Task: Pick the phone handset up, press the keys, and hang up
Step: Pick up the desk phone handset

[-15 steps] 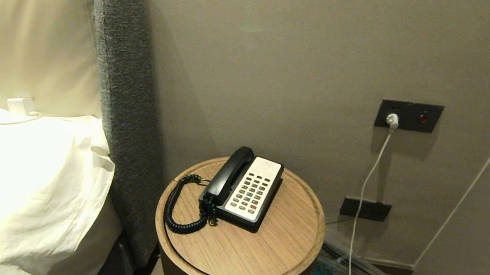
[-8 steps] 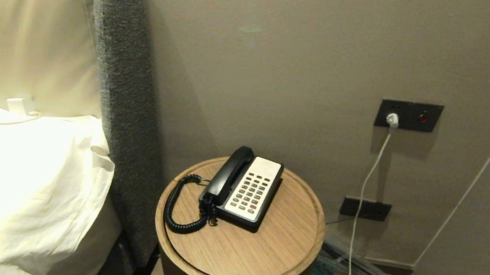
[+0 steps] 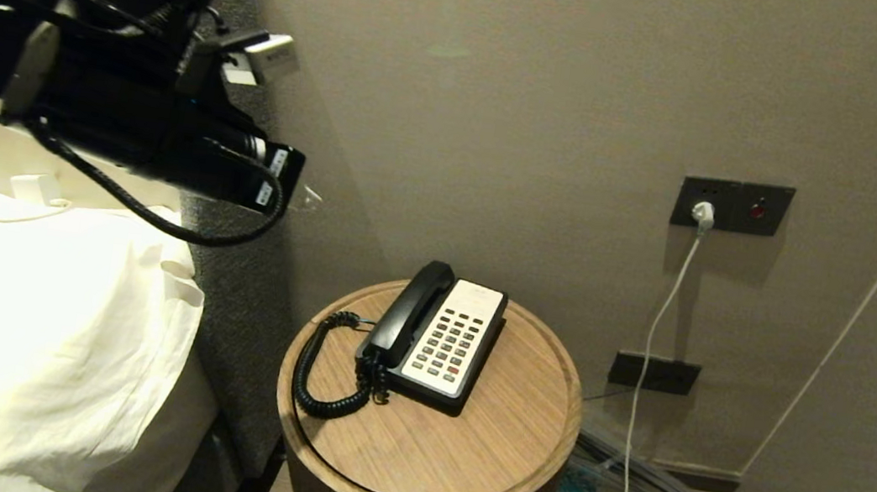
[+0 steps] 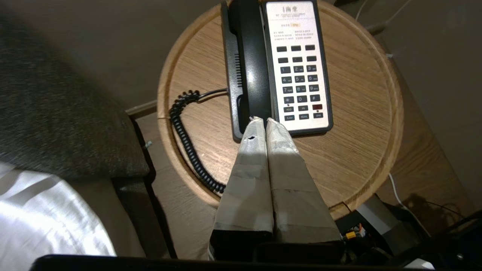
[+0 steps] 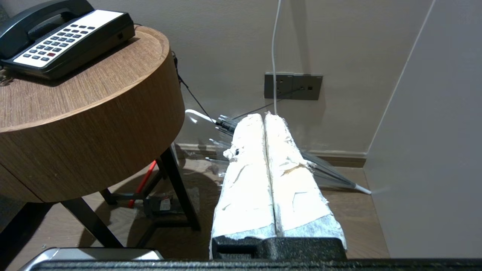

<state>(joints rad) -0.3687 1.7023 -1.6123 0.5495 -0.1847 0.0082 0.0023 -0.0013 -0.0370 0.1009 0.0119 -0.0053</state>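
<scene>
The phone handset (image 3: 409, 310) lies in its cradle on the left side of the black phone (image 3: 462, 385), running from the far end toward the near end. Its coiled cord (image 3: 316, 374) leaves the near end, loops out over the wood toward the bed side and curls back. Just beside the handset, on the phone's right half, the keys (image 3: 447, 344) sit in rows on a cream-white faceplate, dark grey with one reddish key near the bottom row. The phone rests a little left of the middle of a round wooden counter (image 3: 461, 461) with a raised rim.

The left tool (image 4: 262, 120) hangs in the air above the counter, well apart from the phone, its two taped fingers (image 4: 280, 150) pressed together and holding nothing. In the head view its arm (image 3: 110, 101) reaches in from the upper left, in front of the grey headboard (image 3: 226, 252), above a white pillow (image 3: 28, 336).

The right tool (image 5: 263, 116) is low beside the counter, on the side away from the bed, its white-wrapped fingers also pressed together with nothing between them, pointing toward the wall.

On that wall a white cable (image 3: 661, 326) hangs from a dark socket plate (image 3: 732, 206), with a second dark plate (image 3: 655, 373) lower down. A folded clear umbrella (image 3: 627, 483) lies on the floor by the wall.
</scene>
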